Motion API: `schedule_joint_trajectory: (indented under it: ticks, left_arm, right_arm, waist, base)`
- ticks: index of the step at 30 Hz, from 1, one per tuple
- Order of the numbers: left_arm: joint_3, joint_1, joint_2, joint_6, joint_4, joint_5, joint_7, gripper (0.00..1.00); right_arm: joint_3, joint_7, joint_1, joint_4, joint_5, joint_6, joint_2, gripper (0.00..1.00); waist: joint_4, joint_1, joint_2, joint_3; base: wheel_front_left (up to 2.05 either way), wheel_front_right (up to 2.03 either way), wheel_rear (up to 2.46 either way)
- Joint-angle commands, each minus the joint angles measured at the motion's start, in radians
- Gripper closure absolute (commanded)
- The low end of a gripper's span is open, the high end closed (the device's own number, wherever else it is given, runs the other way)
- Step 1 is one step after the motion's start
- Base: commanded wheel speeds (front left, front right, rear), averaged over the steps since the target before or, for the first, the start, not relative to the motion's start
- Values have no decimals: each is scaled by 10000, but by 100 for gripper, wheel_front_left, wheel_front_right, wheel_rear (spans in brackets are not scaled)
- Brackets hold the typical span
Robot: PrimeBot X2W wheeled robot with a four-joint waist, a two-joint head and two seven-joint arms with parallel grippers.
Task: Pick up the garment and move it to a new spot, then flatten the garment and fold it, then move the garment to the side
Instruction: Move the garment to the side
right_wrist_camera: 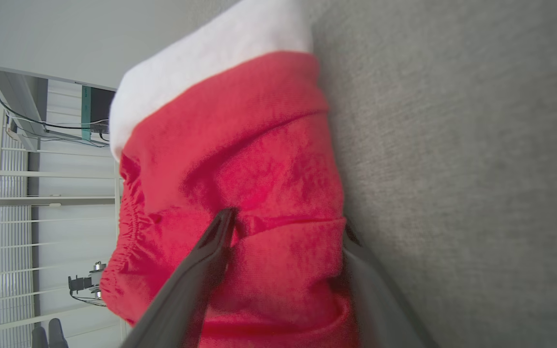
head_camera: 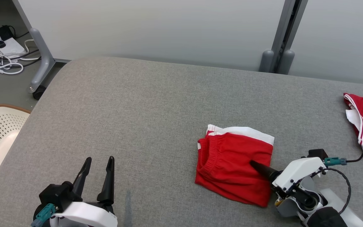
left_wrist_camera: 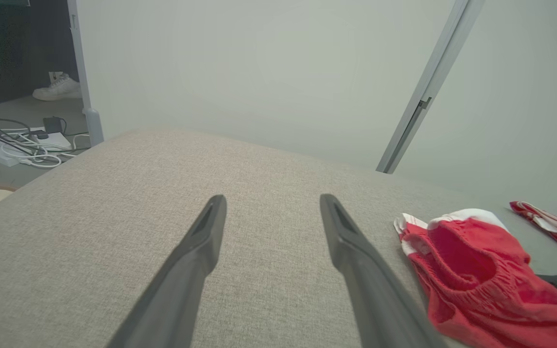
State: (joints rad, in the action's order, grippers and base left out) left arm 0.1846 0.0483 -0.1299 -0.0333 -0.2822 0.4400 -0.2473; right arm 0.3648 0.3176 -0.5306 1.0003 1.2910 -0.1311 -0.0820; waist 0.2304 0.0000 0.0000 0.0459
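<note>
Since folded garment [head_camera: 232, 164] must go aside, right gripper [right_wrist_camera: 288, 224] has its edge between spread jaws; left gripper [head_camera: 100, 158] idles, spread.

Looks along the right tool [right_wrist_camera: 288, 224], spread wide over a thick fold of cloth. Rests one dark finger [right_wrist_camera: 201, 275] on top of the red garment [right_wrist_camera: 240, 159], tip dug into a crease. Runs the other finger [right_wrist_camera: 385, 309] down the garment's edge, tip hidden under the cloth, against the grey tabletop [right_wrist_camera: 452, 169]. Ends in a white band [right_wrist_camera: 211, 63] at the far side. Beyond, blurred white shelving [right_wrist_camera: 41, 193].
</note>
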Motion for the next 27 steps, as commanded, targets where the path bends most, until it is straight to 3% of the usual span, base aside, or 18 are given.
schedule_joint_trajectory:
  ticks: [1, 3, 15, 27]
  left_arm:
    - [-8, 168, -58, 46, -9, 35, -50, 0]
    - [10, 185, -49, 63, -12, 33, -57, 0]
    - [41, 172, -68, 88, -46, 81, -98, 0]
    - [157, 472, -92, 47, 104, 65, -92, 0]
  right_arm:
    - [51, -24, 30, 150, 10, 1, 45, 53]
    - [64, -197, -13, 102, -7, 1, 57, 100]
    - [634, -780, 98, -1387, -325, -5, -444, 100]
    - [2128, -192, -900, -3702, -1327, -5, -2412, 100]
  waist:
    - [2, 0, 0, 8]
    - [1, 0, 0, 15]
    - [-314, 0, 0, -135]
    - [-1486, 0, 0, 674]
  base:
    - [0, 0, 0]
    - [0, 0, 0]
    - [0, 0, 0]
    - [0, 0, 0]
